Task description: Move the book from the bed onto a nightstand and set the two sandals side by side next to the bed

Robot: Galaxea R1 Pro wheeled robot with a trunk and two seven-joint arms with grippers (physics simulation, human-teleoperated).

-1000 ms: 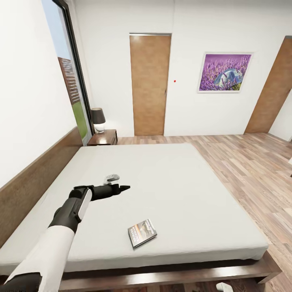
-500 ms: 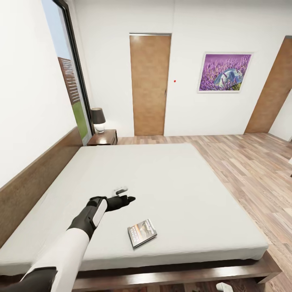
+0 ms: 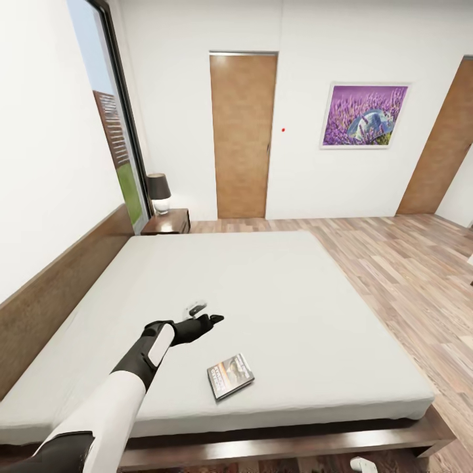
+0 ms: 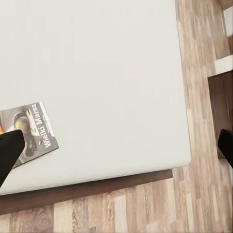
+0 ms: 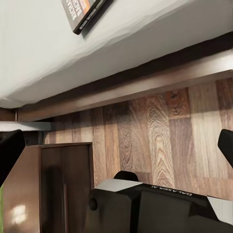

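The book [image 3: 230, 376] lies flat on the pale-grey mattress of the bed [image 3: 282, 309], near its front edge. My left gripper [image 3: 211, 320] hovers open above the mattress, a little behind and to the left of the book. In the left wrist view the book [image 4: 29, 133] sits beside one dark fingertip [image 4: 9, 153], and the left gripper [image 4: 116, 150] holds nothing. My right gripper [image 5: 116, 148] is open low over the floor by the bed frame, with the book [image 5: 85, 12] on the mattress edge beyond it. A nightstand [image 3: 167, 222] stands at the far head corner. A white sandal is partly in view on the floor by the foot of the bed.
A black-shaded lamp [image 3: 158, 192] stands on the far nightstand. Behind the bed are a wooden door [image 3: 242, 135], a purple picture [image 3: 364, 115] and a second door [image 3: 443, 148]. Plank floor [image 3: 407, 276] runs along the bed's right side. A dark-brown cabinet [image 5: 53, 189] stands near my base [image 5: 145, 204].
My left arm has swung down and to the right over the mattress, closer to the book, then crept slightly forward. The book has not moved.
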